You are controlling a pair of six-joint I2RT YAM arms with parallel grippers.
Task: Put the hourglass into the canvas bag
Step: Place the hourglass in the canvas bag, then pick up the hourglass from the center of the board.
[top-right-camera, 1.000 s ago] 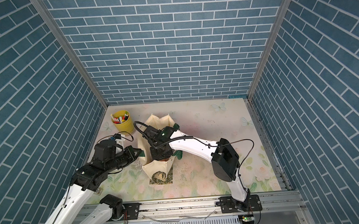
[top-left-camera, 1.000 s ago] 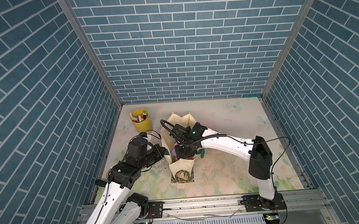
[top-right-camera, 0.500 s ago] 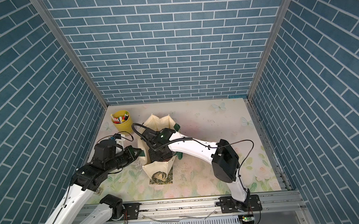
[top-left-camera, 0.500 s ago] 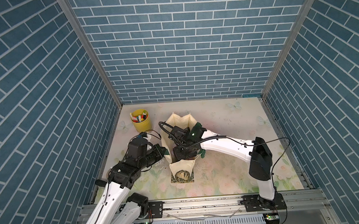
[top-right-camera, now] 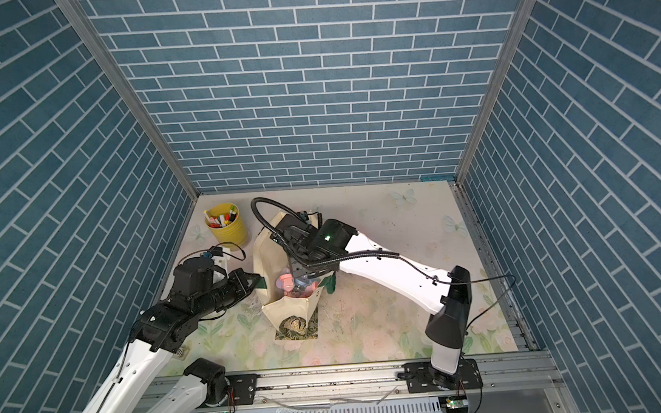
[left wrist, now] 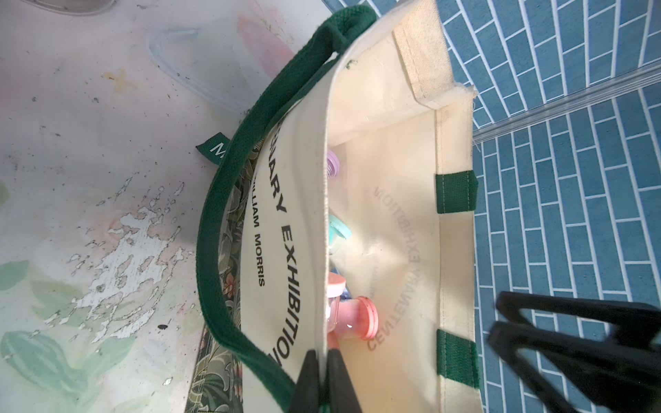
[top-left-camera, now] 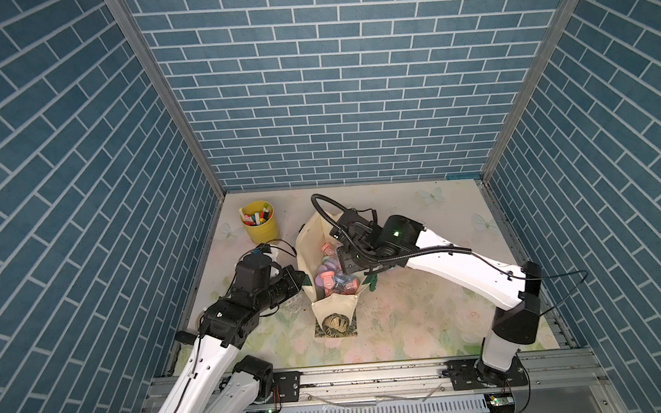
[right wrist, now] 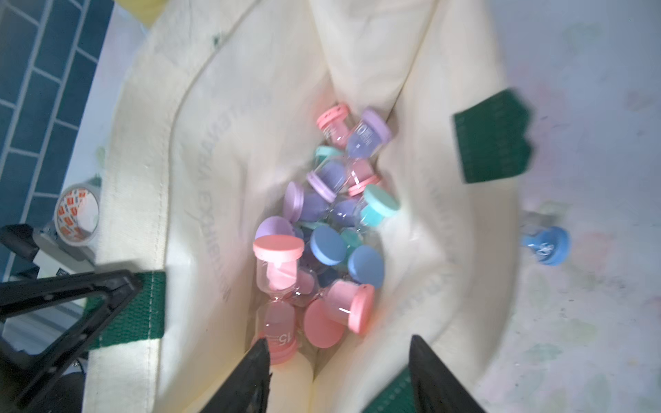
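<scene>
While the left gripper (left wrist: 323, 379) is pinched tight on the rim of the cream canvas tote bag (top-left-camera: 309, 256), mid-tabletop toward the left edge, the right gripper (right wrist: 339, 341) hangs over the mouth, jaws apart, empty. A pink-capped glass hourglass (right wrist: 277, 332) lies inside on the pile of pastel hourglasses (right wrist: 332, 221). Best to lift straight up, clear of walls and straps. A blue-capped hourglass (right wrist: 545, 246) lies outside, just beside the wall opposite the pinched one.

You are looking into a robot test cell in a lab. Printed blue brick panels (top-left-camera: 313, 78) on aluminium posts (top-left-camera: 165, 95) box in a flower-patterned worktop (top-left-camera: 406, 321). Two white robot arms, left (top-left-camera: 197, 367) and right (top-left-camera: 462, 270), are bolted to a metal rail (top-left-camera: 370, 373) along its front, above a slotted cable duct (top-left-camera: 373, 411).
</scene>
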